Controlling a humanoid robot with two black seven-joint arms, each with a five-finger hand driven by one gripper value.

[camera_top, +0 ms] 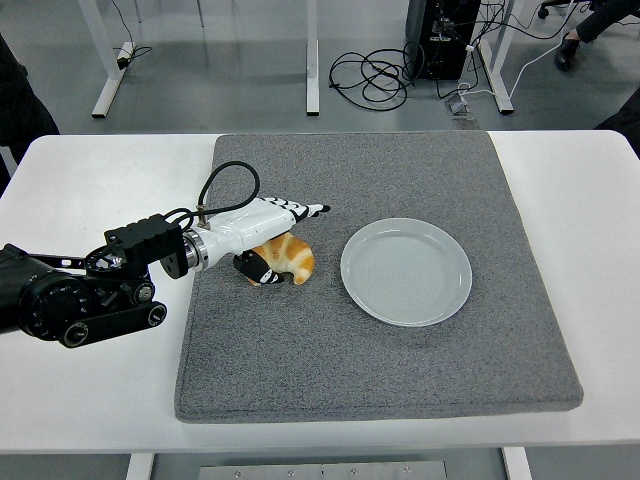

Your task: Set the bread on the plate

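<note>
a single high head view looks forward and down over the white table (90, 400).

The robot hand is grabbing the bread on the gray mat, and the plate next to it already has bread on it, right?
Not quite. The head view shows the plate has nothing on it. The rest is right: the left robot hand is grabbing the bread on the gray mat, and the plate sits beside it.
</note>
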